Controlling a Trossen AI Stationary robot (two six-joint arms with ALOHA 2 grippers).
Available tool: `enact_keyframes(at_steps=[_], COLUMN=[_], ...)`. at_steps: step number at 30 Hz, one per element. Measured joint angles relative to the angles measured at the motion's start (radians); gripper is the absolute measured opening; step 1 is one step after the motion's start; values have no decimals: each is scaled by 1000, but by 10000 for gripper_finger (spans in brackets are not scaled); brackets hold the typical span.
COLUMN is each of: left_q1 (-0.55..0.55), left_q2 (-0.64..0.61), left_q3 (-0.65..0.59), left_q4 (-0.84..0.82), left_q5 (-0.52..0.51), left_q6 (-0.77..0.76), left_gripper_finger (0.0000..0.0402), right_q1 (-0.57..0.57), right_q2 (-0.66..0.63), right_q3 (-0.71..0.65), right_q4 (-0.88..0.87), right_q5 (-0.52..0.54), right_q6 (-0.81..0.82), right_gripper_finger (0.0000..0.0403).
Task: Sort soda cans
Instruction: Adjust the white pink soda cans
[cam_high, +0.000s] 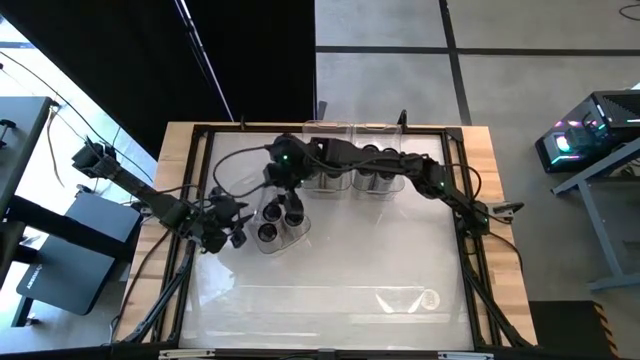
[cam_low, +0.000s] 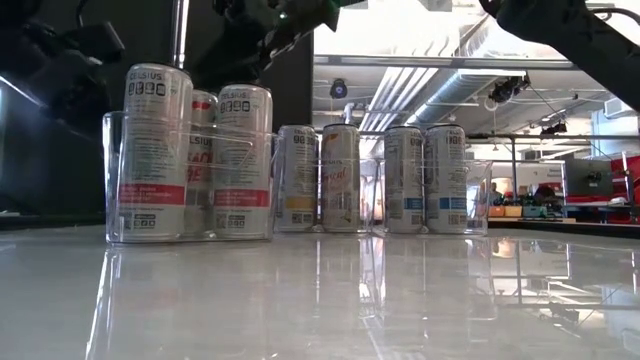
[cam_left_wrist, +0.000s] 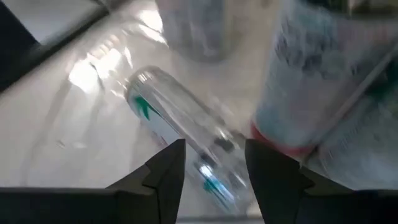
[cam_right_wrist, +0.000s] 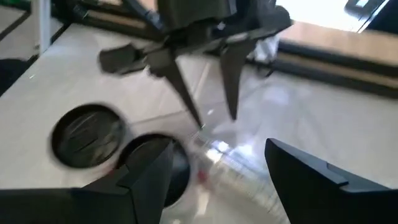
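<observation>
A silver soda can with green print lies on its side on the white table, beside a clear bin that holds three upright cans. My left gripper is above the lying can, open, with its fingers not yet around it. It also shows from the front in the right wrist view, my left gripper pointing down over the lying can. My right gripper hovers open above that bin, reaching in from the right, with nothing between its fingers. My left gripper has its two fingers above the lying can, coming slanting down from the table's left. The can rests lengthwise on the table. Whether the fingers touch it I cannot tell.
Two more clear bins stand at the far edge, each with upright cans. A clear plastic piece lies near the front right. Black rails and cables frame the table.
</observation>
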Motion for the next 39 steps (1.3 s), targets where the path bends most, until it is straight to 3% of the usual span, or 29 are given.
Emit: enact_keyframes(at_steps=[5, 11, 22, 25, 32, 39], left_q1=[0, 0, 0, 0, 0, -1], left_q2=[0, 0, 0, 0, 0, 0], left_q3=[1, 1, 1, 1, 1, -19], left_q4=[8, 8, 10, 15, 19, 34], left_q5=[-95, -78, -28, -27, -30, -53], left_q6=[1, -8, -7, -7, -8, -9], left_gripper_finger=[159, 158, 158, 158, 158, 158], right_q1=[-4, 4, 10, 19, 18, 19], right_q2=[7, 9, 9, 3, -11, -11], right_q3=[0, 0, 0, 0, 1, -29], right_q4=[116, 111, 47, 7, -53, -29], right_q5=[10, 125, 141, 124, -25, -7], right_q6=[-90, -102, -8, -23, 21, 46], right_gripper_finger=[252, 257, 335, 340, 341, 341])
